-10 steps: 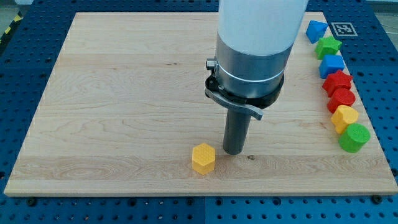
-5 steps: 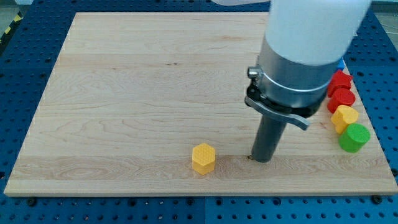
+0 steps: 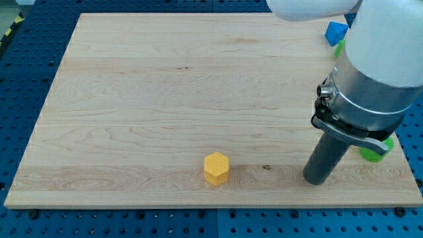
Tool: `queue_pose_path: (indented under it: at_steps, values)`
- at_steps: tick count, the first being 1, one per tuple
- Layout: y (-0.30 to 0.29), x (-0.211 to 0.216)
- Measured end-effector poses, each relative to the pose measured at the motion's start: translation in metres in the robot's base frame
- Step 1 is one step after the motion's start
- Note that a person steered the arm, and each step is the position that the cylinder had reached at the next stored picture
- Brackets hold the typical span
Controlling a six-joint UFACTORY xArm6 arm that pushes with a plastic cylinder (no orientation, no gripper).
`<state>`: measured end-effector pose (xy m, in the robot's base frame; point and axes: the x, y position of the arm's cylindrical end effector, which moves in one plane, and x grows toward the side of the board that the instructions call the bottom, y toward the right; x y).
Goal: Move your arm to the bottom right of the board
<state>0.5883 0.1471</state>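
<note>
My tip (image 3: pixel 316 180) down on the board (image 3: pixel 132 99), near its bottom right, no gripper fitted. Yellow hexagon (image 3: pixel 216 168) well apart to view's left. Green block (image 3: pixel 374 151) peeks behind the arm; blue block (image 3: pixel 336 32) at top right.

Pale smooth wooden board (image 3: pixel 132 99), matt plastic-looking yellow hexagonal block (image 3: pixel 216 168), dull dark rod, brushed metal collar (image 3: pixel 370 99).

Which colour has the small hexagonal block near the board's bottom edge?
Yellow: the small hexagonal block, seen in the camera view.
</note>
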Motion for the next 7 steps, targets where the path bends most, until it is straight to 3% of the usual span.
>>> queue_pose_path:
  at_steps: [7]
  values:
    - [0.046,0.030]
